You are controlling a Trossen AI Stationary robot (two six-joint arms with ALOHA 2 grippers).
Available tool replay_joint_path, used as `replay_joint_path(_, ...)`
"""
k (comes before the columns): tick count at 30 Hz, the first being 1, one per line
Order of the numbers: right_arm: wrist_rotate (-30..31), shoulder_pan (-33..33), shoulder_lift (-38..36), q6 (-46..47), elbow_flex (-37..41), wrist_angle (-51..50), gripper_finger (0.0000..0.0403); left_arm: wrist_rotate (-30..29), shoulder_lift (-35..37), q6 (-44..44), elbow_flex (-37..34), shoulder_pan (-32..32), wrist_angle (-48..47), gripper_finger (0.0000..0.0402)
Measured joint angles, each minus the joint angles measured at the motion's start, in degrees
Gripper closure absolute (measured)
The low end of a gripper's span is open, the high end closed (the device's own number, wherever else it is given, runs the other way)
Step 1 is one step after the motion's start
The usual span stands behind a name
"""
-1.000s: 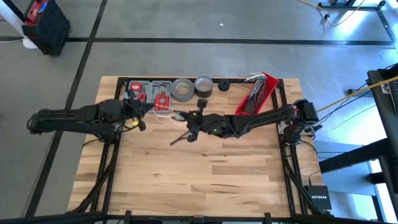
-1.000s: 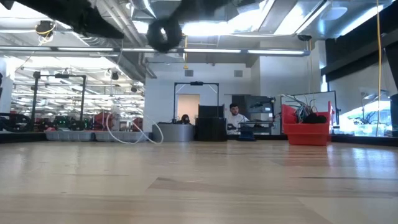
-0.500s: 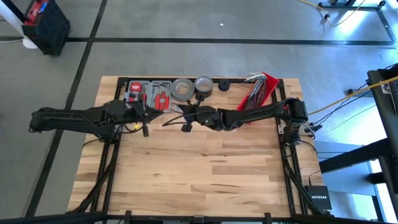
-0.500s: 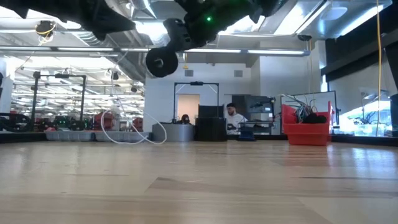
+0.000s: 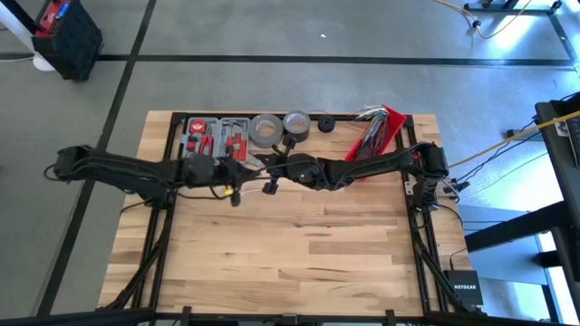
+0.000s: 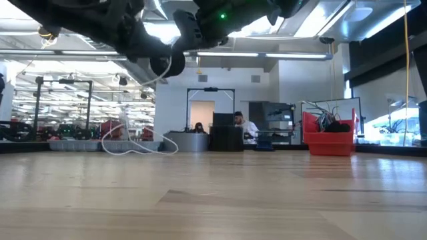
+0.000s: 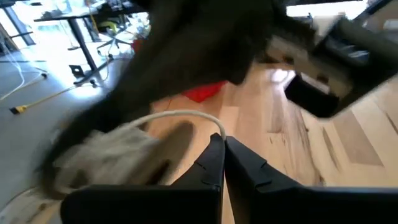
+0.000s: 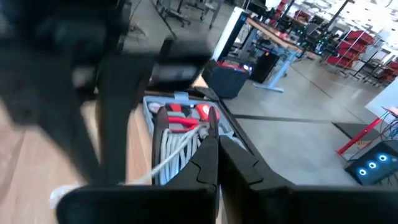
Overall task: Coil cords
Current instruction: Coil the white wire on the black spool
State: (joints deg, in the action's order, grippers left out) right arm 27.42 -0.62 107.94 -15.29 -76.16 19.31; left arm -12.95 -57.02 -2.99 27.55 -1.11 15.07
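the coiling looks mid-way: both grippers are up off the table, close together near its far edge by the tool tray, each pinched shut on the cord. in the left wrist view the left gripper has its fingers together with the cord arching out from their tips; in the right wrist view the right gripper is likewise clamped, the cord running from its tips in several white strands side by side. the next move, as i judge it, calls for one gripper to hold its end steady while the other carries the slack round into another loop without dragging the part already laid. the low view shows what the high view barely does: a loose white loop resting on the wood and a strand rising to the arms. the high view shows what the low view cannot: which arm is which, with the left gripper and right gripper just beside each other.
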Motion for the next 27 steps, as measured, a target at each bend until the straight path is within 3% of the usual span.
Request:
replay_joint_path(18,1.4,-3.6,-1.8,1.6,0.3,12.5,0.0397,-0.9,-6.5,-6.4,0.2,-1.3,0.7,0.0401)
replay_joint_path(27,8.3,-9.1,-4.9,-6.1,0.3,12.6,0.0397,-0.4,-6.5,-7.8,0.3,-1.3,-2.1,0.0402)
